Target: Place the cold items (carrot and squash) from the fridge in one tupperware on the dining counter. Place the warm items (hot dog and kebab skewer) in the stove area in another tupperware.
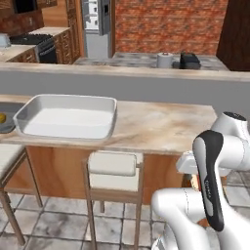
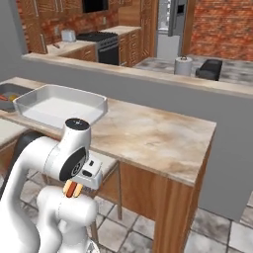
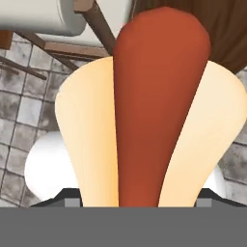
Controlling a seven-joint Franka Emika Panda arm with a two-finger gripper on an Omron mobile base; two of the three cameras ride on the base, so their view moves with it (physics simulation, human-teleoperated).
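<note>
My gripper (image 3: 140,201) is shut on the hot dog (image 3: 144,111), a red sausage in a pale bun that bulks large in the hand view. In the right base view the hot dog (image 2: 72,189) hangs under my gripper (image 2: 74,184), low in front of the dining counter (image 2: 148,136). A pale empty tupperware (image 1: 68,119) (image 2: 57,106) sits on that counter, up and to the left of my hand. A darker tupperware (image 1: 9,122) (image 2: 12,90) at the counter's far left holds a yellow piece (image 1: 2,117) and an orange piece (image 2: 4,98), probably squash and carrot. The kebab skewer lies small and far back on the counter left of the stove.
Cushioned stools (image 1: 113,168) stand under the counter edge close to my arm. On the higher ledge behind are a paper towel roll (image 1: 165,60) and a black box (image 1: 189,60). The stove (image 1: 34,41) and fridge (image 1: 96,24) are far back.
</note>
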